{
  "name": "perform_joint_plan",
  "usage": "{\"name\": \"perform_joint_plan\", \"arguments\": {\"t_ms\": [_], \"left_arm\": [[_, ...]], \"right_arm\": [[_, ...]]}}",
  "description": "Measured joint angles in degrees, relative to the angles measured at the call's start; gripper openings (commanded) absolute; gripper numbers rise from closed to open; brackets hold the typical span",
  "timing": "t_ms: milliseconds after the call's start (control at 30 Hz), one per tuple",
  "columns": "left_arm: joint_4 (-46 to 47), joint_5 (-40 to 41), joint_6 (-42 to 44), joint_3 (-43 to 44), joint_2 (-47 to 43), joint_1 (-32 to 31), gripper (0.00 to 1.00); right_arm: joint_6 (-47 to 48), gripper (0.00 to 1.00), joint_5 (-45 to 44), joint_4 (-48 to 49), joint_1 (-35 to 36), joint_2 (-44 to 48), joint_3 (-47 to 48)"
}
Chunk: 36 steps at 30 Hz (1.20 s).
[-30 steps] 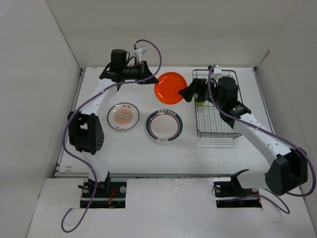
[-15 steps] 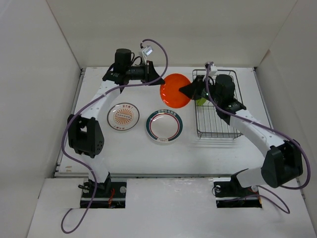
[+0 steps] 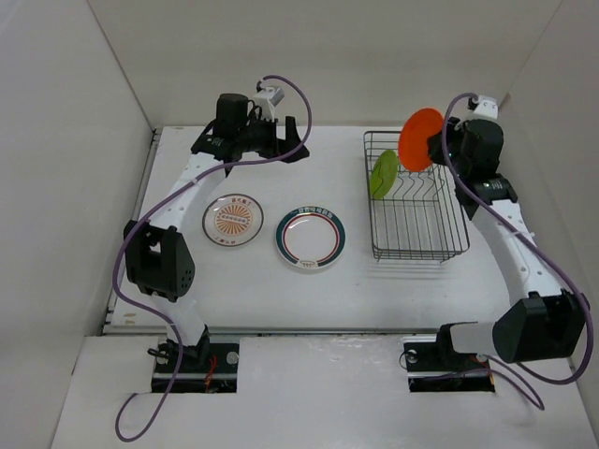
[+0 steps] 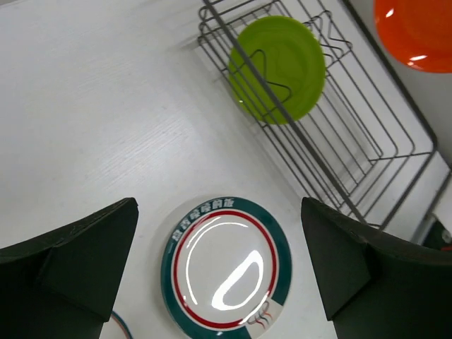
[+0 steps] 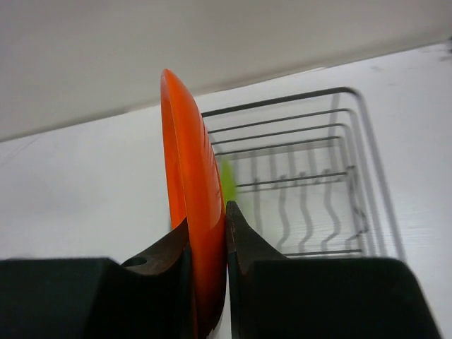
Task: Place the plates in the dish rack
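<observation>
Right gripper [image 5: 207,227] is closed tight on the lower edge of the orange plate [image 5: 185,162], one finger pressed against each face, and holds it upright and edge-on to its own camera. From above, the right gripper [image 3: 436,146] carries this orange plate [image 3: 420,138] over the far end of the dish rack [image 3: 373,224]; whether the plate touches the wires cannot be told. The rack sits on the right side of the table [image 3: 234,290], and the lime green plate [image 3: 381,175] already stands on edge in its far left corner, leaning among the wire tines. The left gripper [image 3: 286,147] hangs over the far part of the table, well left of the rack, with its jaws spread wide and nothing between them. Its wrist camera looks past the left gripper [image 4: 217,203] onto the teal-rimmed white plate [image 4: 226,272], which lies flat on the table near the rack's left side, apart from it. The sunburst plate [image 3: 233,221] lies flat just left of the teal-rimmed plate [image 3: 311,238], the two not touching.
</observation>
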<state>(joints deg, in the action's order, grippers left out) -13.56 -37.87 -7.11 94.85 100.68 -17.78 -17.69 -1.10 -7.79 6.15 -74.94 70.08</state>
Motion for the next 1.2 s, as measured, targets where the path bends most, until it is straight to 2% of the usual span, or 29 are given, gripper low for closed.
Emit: {"name": "perform_joint_plan", "arguments": {"t_ms": [133,367,767,1200], "left_arm": [[-1.2,4.4,2.2,0.0,0.0,0.1,1.00],[-2.1,8.5,4.4,0.0,0.0,0.0,1.00],[-2.6,12.0,6.1,0.0,0.0,0.0,1.00],[-2.5,13.1,7.0,0.0,0.0,0.0,1.00]], "right_arm": [[3.9,0.00,-5.1,-1.7,-3.6,-0.6,0.4],[7.7,0.00,-9.6,-3.9,-3.9,-8.4,2.3],[7.6,0.00,-9.9,-5.7,-3.6,-13.9,4.4],[7.1,0.00,-10.5,-5.6,0.0,-19.7,6.3]]}}
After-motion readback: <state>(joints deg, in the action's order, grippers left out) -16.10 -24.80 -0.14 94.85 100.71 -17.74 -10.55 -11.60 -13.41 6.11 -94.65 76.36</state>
